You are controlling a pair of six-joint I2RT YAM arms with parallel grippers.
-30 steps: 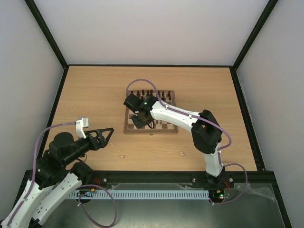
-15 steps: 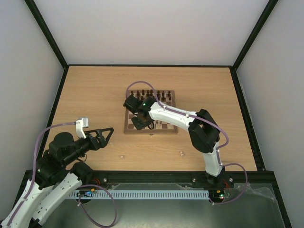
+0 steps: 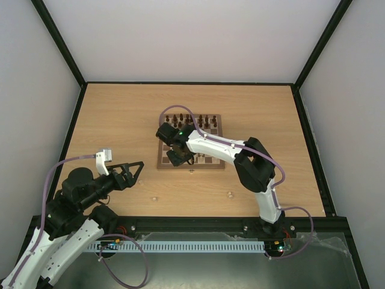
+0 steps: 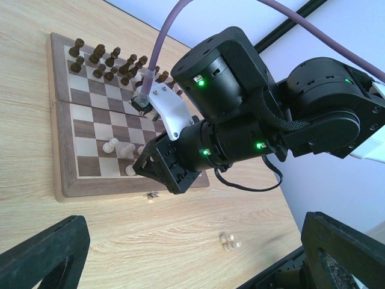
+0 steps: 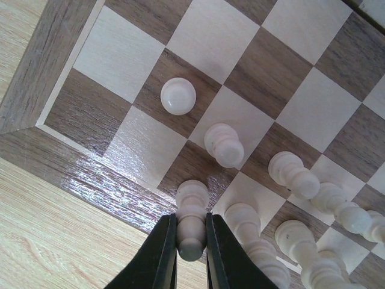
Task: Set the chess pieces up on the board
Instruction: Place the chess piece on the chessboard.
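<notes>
i see one pale piece (image 5: pixel 192 208) pinched upright between the fingers (image 5: pixel 163 250) of the right gripper (image 5: pixel 191 244), clenched tight on it above a dark square in the board's (image 5: pixel 120 60) near row, third from the left. other pale pieces (image 5: pixel 224 144) stand just beside it on the near squares, with dark pieces (image 3: pixel 189 119) lined along the far rows. the board sits mid-counter (image 3: pixel 120 120), nearer the far edge. a few loose pale pieces (image 3: pixel 154 198) lie close to the counter's near edge. the left gripper (image 3: pixel 137 173) hovers released, jaws spread wide, toward the near left corner.
</notes>
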